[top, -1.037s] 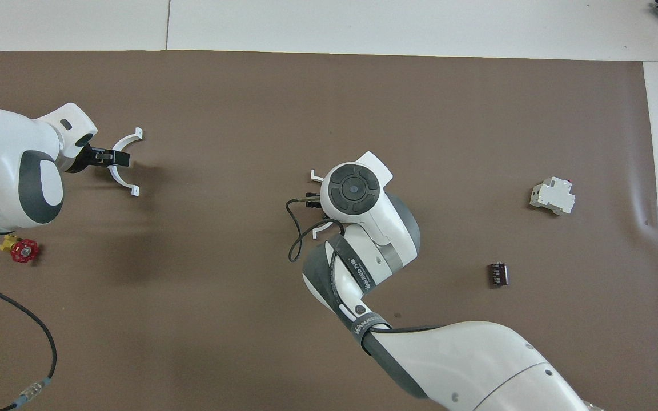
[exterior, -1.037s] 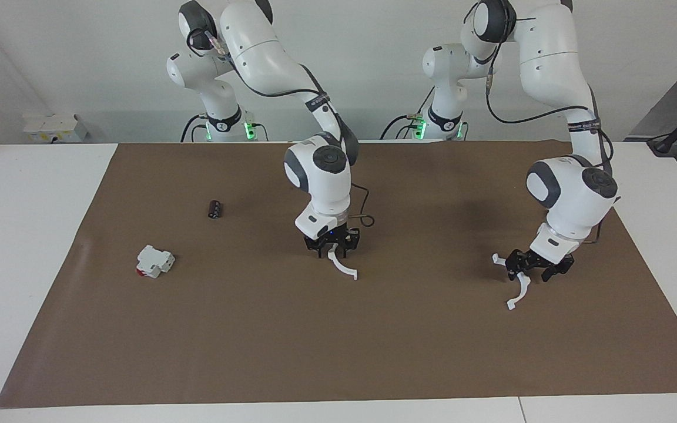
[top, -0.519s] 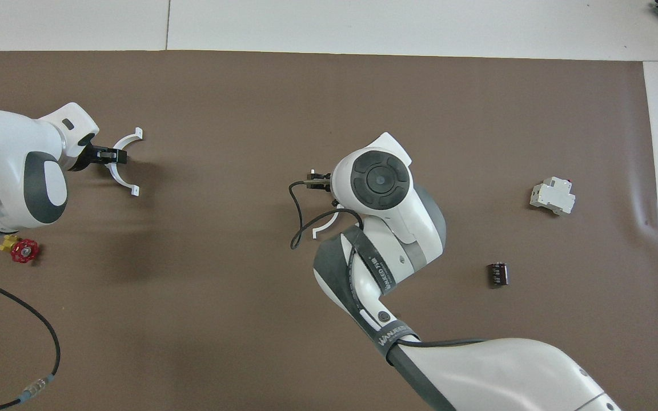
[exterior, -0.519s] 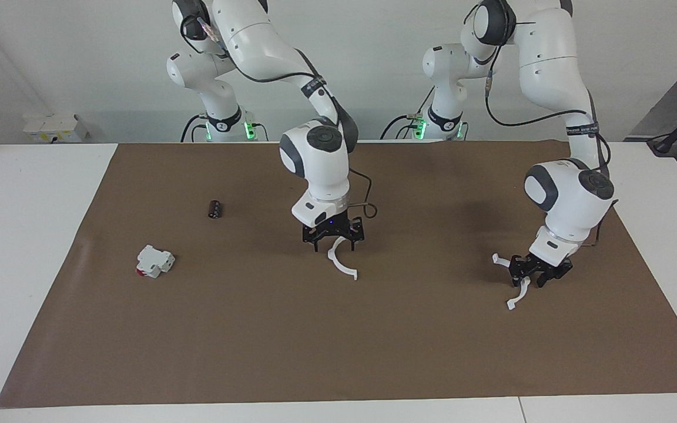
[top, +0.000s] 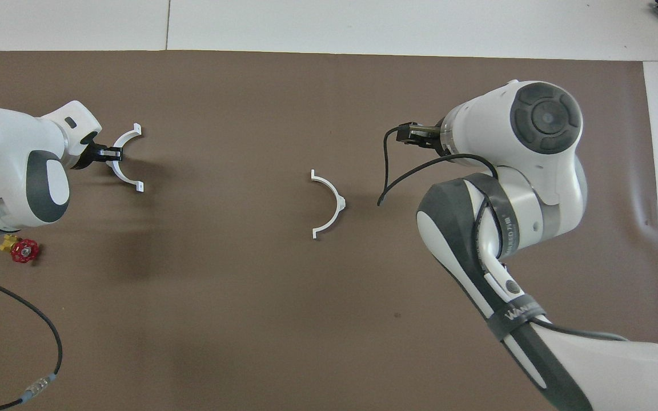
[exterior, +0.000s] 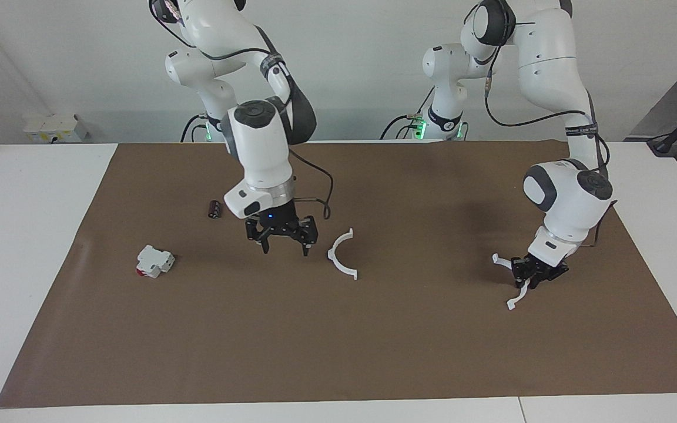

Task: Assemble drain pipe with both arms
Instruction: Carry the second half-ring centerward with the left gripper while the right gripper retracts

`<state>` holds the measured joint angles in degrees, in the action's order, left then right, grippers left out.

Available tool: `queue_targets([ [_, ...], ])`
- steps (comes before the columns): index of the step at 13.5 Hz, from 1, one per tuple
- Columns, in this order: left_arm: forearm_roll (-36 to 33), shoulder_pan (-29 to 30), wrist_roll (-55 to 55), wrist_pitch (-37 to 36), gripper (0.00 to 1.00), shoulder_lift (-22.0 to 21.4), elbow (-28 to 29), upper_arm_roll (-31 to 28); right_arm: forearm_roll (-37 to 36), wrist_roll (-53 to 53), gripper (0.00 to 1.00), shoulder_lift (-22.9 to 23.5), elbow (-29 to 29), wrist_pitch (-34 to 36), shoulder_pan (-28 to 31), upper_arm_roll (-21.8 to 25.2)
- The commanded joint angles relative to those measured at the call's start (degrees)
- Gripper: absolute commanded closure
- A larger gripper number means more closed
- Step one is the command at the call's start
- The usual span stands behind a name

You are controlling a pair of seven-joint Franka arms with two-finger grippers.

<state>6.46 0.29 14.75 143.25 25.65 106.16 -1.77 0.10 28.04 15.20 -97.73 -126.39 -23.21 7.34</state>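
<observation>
the white bench (exterior: 33, 247) carries a wide brown paper mat (exterior: 338, 341) that nearly covers it. two large white jointed arms reach over the mat. the right arm (exterior: 256, 141) hangs raised above the mat, and its black two-finger claw (exterior: 282, 245) stands wide open with nothing in it, over bare mat between a small dark cylinder (exterior: 214, 208) and one thin flat white plastic half-ring (exterior: 342, 254). that half-ring lies free on the mat near the middle, well apart from both claws, its tabs pointing outward. the left arm (exterior: 567, 194) bends down low at its own end of the bench; its claw (exterior: 531, 275) is closed tight on the middle of the second white half-ring (exterior: 513, 294), which sits at mat level, though whether it touches the mat cannot be told. the two half-rings are well apart, not joined. toward the right arm's end lies a blocky white plastic part with a red end (exterior: 154, 261), farther from the robots than the dark cylinder. near the left arm in the overhead view sits a small red valve wheel on a yellow fitting (top: 21, 250).
</observation>
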Motion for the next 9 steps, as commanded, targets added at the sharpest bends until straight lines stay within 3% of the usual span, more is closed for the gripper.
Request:
queue_targets([
  [1, 1.0, -0.8, 0.5, 0.5, 1.0, -0.2, -0.8, -0.3, -1.2, -5.7, 0.0, -4.5, -0.5, 5.4, 4.9, -0.5],
  [6, 0.4, -7.6, -2.4, -0.1, 1.0, -1.0, -0.9, -0.6, -0.6, -14.6, 0.0, -11.9, 1.0, 19.7, 12.9, -0.5],
  [9, 0.0, -16.2, -8.2, -0.3, 1.0, -0.9, -0.8, -3.4, -0.3, -17.8, 0.0, -15.2, 3.1, 28.5, 15.7, -0.3],
])
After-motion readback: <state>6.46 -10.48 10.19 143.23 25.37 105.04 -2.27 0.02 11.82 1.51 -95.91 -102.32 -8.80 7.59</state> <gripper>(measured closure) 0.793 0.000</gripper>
